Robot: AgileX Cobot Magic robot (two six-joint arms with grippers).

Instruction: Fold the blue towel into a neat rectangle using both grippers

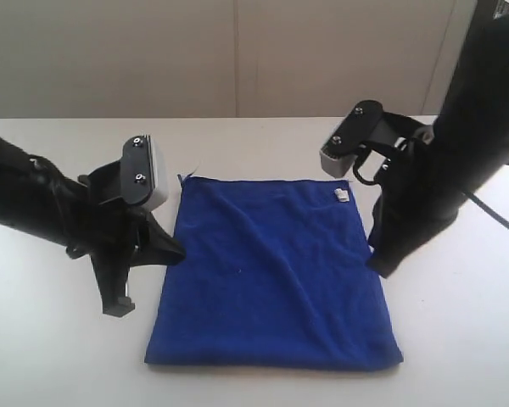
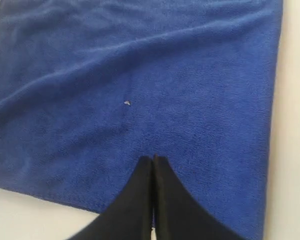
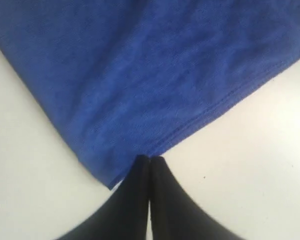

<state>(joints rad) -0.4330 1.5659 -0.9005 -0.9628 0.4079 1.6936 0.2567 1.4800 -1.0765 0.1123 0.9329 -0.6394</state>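
I'm looking down on a plain off-white table (image 1: 59, 365), with a pale panelled wall (image 1: 237, 51) closing off the back. Nearest me is the front hem of the blue towel (image 1: 271, 280). It lies spread flat on the table in one layer as a tall rectangle, not yet folded. Soft ridges run diagonally across the nap. A tiny pale speck (image 1: 240, 271) sits about mid-cloth, and I can pick it out in the left wrist view as well.

About halfway along the towel's left edge, the left gripper (image 1: 175, 251) comes in low from the side. Its fingers (image 2: 142, 180) are pressed together with nothing between them. From its own camera the tips hang over the cloth just inside that edge, but I cannot tell whether they actually touch it.

Across the towel, at the right edge and about level with the other one, the right gripper (image 1: 380, 268) points down. Its fingers (image 3: 162, 185) are also closed flat and hold nothing. The right wrist view puts the tips right at the stitched hem, close to one corner of the towel, with bare table on either side.

Further back, a grey-white block rides on each wrist, the left block (image 1: 151, 174) beside the towel's far left corner and the right block (image 1: 335, 157) just beyond its far right corner. A small white tag (image 1: 343, 195) sits on the cloth at that far right corner.
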